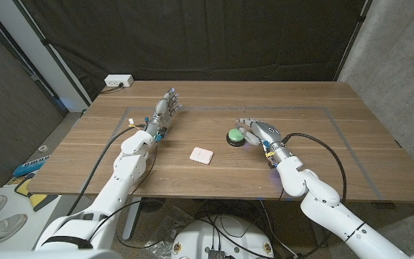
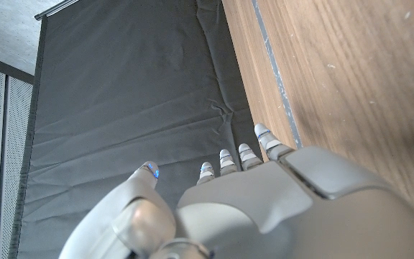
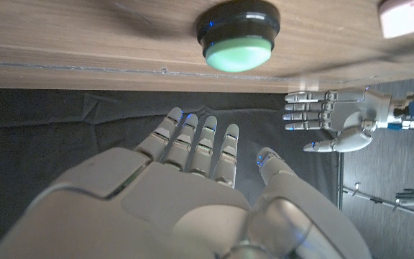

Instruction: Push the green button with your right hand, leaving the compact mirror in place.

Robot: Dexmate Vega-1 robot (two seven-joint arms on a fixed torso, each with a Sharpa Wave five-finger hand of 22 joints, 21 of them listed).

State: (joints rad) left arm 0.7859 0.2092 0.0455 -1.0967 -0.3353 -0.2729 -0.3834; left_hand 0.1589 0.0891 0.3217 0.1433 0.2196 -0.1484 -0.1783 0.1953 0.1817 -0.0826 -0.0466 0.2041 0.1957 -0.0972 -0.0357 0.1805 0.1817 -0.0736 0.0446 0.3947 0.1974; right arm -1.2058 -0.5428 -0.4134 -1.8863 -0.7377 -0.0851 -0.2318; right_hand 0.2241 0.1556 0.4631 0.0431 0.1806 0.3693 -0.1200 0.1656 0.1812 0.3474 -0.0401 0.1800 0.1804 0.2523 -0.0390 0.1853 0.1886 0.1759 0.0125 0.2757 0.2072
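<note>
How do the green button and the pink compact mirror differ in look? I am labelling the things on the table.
The round green button on a black base is domed and stands raised; the pale pink square compact mirror lies low and flat. The button sits right beside the right hand, the mirror apart from both hands, nearer the table's front edge. Both rest untouched on the wooden table.

Both arms are clad in smooth white rounded shells, with black cables looped along the forearms. The left hand and the right hand are built of pale grey segmented fingers tipped with small blue lights. A coloured wrist band is seen at 7 o'clock of the left hand.
</note>
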